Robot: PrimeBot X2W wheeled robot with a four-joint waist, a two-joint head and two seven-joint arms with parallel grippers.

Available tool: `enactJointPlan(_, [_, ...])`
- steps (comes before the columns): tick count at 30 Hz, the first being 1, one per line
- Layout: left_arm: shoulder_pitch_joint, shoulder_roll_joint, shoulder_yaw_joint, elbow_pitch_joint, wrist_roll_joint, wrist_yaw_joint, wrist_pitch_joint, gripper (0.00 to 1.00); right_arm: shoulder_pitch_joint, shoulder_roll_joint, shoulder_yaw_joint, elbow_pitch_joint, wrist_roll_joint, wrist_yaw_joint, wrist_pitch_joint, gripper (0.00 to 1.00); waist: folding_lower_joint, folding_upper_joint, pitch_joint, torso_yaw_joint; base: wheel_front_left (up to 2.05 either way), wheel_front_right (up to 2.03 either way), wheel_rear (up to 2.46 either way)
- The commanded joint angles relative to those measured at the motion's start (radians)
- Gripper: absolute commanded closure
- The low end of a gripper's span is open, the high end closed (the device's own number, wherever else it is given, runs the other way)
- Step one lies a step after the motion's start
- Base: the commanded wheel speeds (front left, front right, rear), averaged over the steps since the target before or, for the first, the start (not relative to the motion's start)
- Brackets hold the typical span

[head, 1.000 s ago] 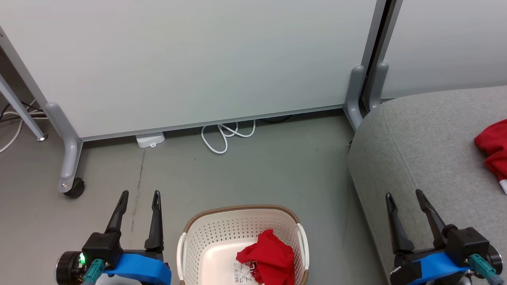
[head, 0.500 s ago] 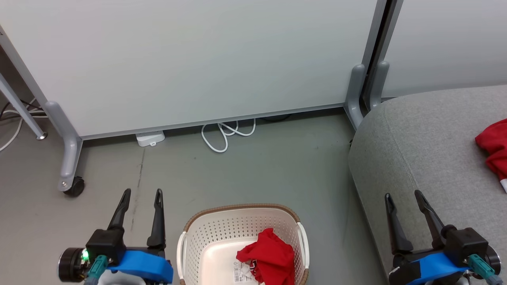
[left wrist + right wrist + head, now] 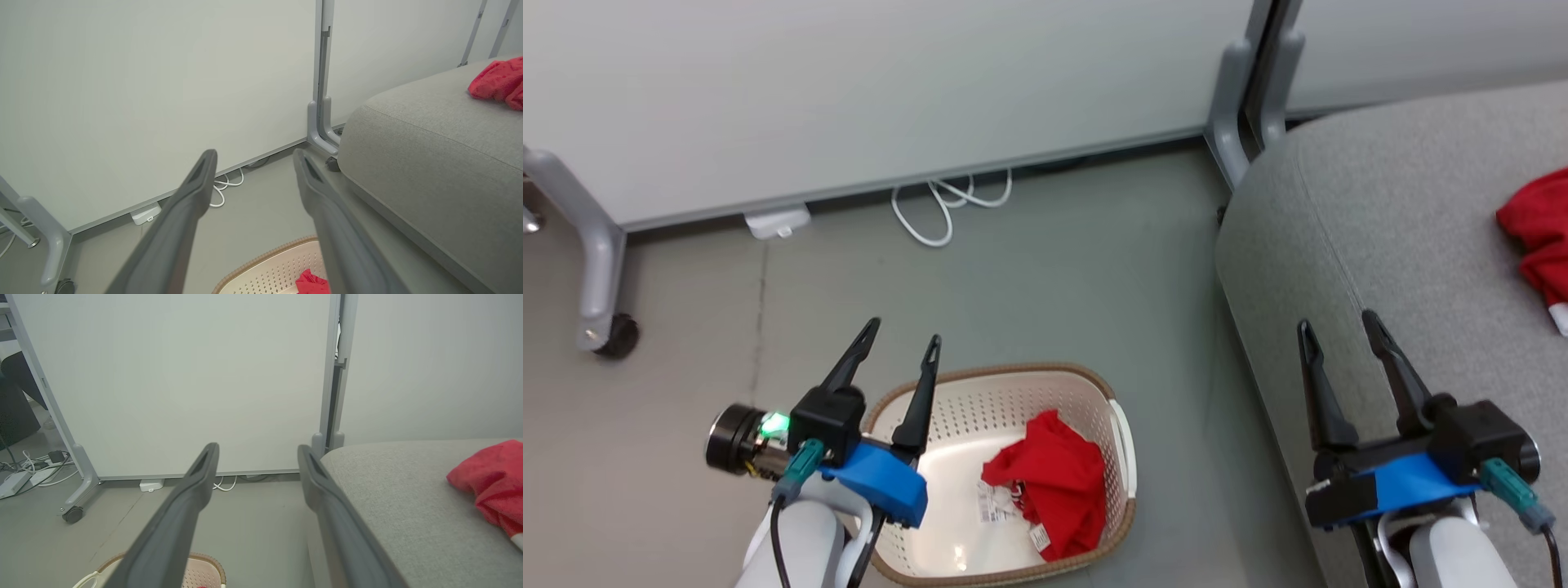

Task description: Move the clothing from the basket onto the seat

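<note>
On the grey floor (image 3: 1045,269), low in the head view, an oval cream-white laundry basket (image 3: 1013,371) with perforated walls and a brown woven rim. Inside it, toward the right wall, a crumpled red garment (image 3: 1054,482), lying against a barcode sticker (image 3: 990,500) on the basket's bottom.

Over the basket's left rim, the left gripper (image 3: 905,331), tilted to the right, jaws spread, nothing between the long dark fingers. A green light lit on the wrist behind them. In the left wrist view, the same two fingers parted wide, with the basket's far rim and a scrap of the red garment low between them.

To the right of the basket, with a strip of floor between, the sofa cushion (image 3: 1380,245): grey woven fabric, a stitched seam along its rounded corner. On top of it, at the right edge of the head view, a second red garment (image 3: 1535,220), bunched up, with a bit of white trim at its near end. Over the cushion's left edge, the right gripper (image 3: 1337,320), jaws likewise spread and empty, well apart from the second red garment.

Behind everything, a pale partition panel (image 3: 849,98) on grey feet, one with a caster wheel (image 3: 617,336). At its base, a looped white cable (image 3: 939,216) and, just to the left, a white adapter (image 3: 778,222).
</note>
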Motion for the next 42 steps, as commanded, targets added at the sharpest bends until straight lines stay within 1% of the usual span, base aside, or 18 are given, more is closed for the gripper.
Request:
enactJointPlan(1, [-0.04, 0.013, -0.021, 0.017, -0.002, -0.001, -0.002, 0.0, -0.024, 0.001, 0.004, -0.005, 0.0, 0.0, -0.001, 0.0, -0.0002, 0.0, 0.064, -0.038, 0.0, 0.0, 0.0])
enactJointPlan(6, [-0.148, 0.059, -0.134, 0.112, -0.014, -0.001, -0.003, 0.0, -0.091, 0.002, 0.019, -0.018, 0.0, 0.0, -0.001, 0.0, -0.0002, 0.0, 0.163, -0.084, 0.0, 0.0, 0.0])
enactJointPlan(13, [-0.28, 0.119, -0.315, 0.268, -0.04, -0.001, -0.002, 0.0, -0.163, 0.002, 0.034, -0.036, 0.002, 0.0, -0.001, 0.0, -0.0002, 0.0, 0.281, -0.14, 0.0, 0.0, 0.0])
enactJointPlan(19, [-0.38, 0.152, -0.461, 0.381, -0.07, -0.001, -0.002, 0.0, -0.206, 0.003, 0.032, -0.056, 0.004, 0.0, -0.001, 0.0, -0.0002, 0.0, 0.388, -0.169, 0.0, 0.0, 0.0])
enactJointPlan(29, [-0.55, 0.181, -0.707, 0.559, -0.101, -0.001, -0.002, 0.0, -0.276, 0.003, 0.042, -0.099, 0.015, 0.0, -0.001, 0.0, -0.0002, 0.0, 0.574, -0.2, 0.0, 0.0, 0.0])
enactJointPlan(36, [-0.65, 0.195, -0.877, 0.661, -0.133, -0.001, -0.002, 0.0, -0.319, 0.003, 0.054, -0.131, 0.023, 0.0, 0.0, 0.0, -0.0002, 0.0, 0.677, -0.223, 0.0, 0.0, 0.0])
enactJointPlan(40, [-0.703, 0.194, -0.941, 0.704, -0.159, -0.001, -0.002, 0.0, -0.332, 0.003, 0.048, -0.153, 0.026, 0.0, -0.001, 0.0, -0.0002, 0.0, 0.733, -0.229, 0.0, 0.0, 0.0])
enactJointPlan(42, [-0.727, 0.193, -0.958, 0.727, -0.169, -0.001, -0.002, 0.0, -0.335, 0.003, 0.045, -0.165, 0.028, 0.0, 0.0, 0.0, -0.0002, 0.0, 0.759, -0.231, 0.0, 0.0, 0.0])
